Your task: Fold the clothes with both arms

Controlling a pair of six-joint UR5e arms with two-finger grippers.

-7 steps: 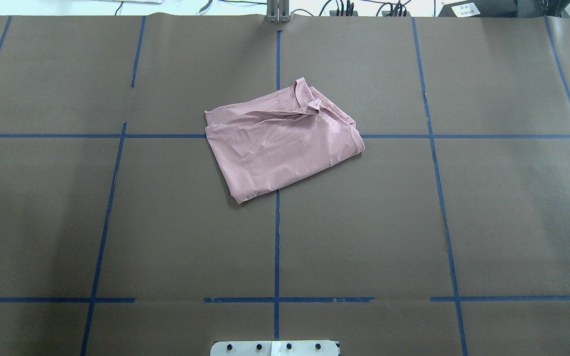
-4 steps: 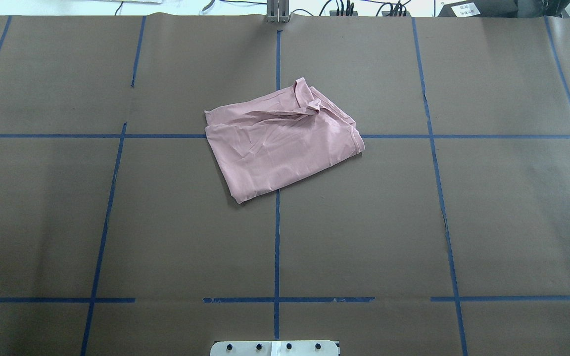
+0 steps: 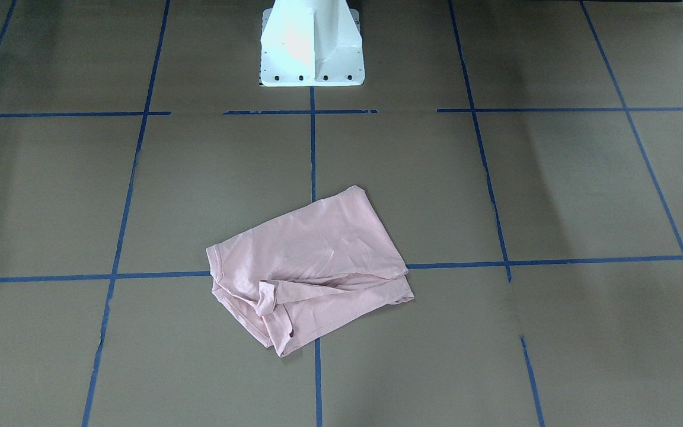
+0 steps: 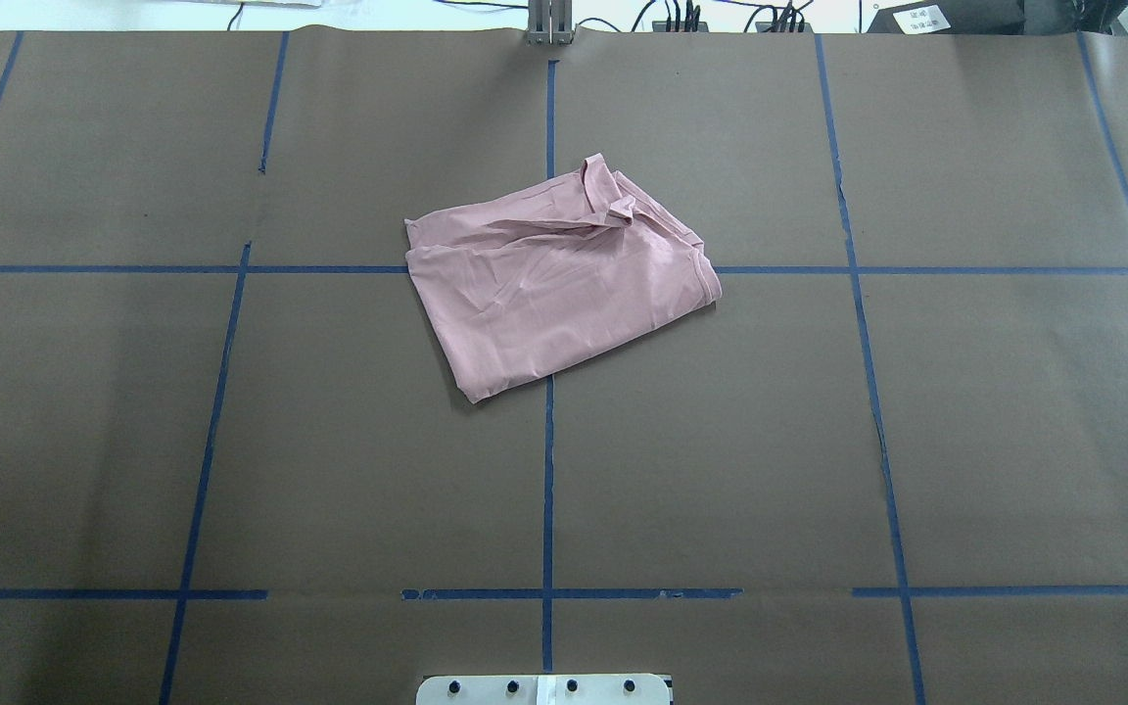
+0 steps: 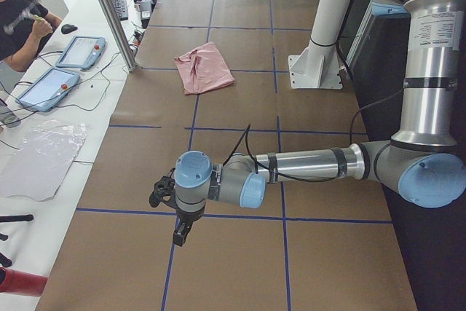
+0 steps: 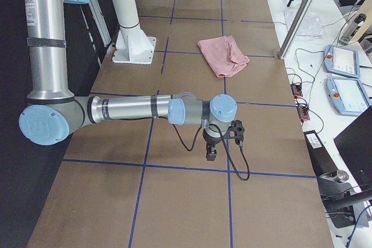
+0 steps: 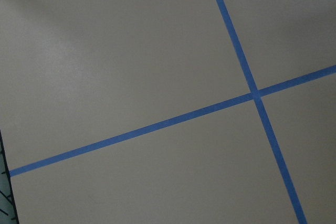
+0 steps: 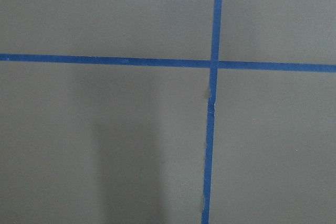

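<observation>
The pale pink T-shirt (image 4: 564, 284) lies folded into a rough, wrinkled rectangle near the table's middle, plain side up; no print shows. It also shows in the front-facing view (image 3: 312, 267), the left view (image 5: 205, 67) and the right view (image 6: 222, 55). My left gripper (image 5: 180, 234) hangs point-down over the table's left end, far from the shirt. My right gripper (image 6: 211, 154) hangs point-down over the right end, also far from it. Both show only in the side views, so I cannot tell whether they are open or shut. Neither holds cloth.
Brown paper (image 4: 721, 441) with a grid of blue tape lines (image 4: 548, 490) covers the table. The white pedestal base (image 3: 312, 44) stands at the robot's side. Tablets and cables (image 5: 54, 78) lie beyond the far edge, where an operator (image 5: 18, 20) sits. Both wrist views show only paper and tape crossings.
</observation>
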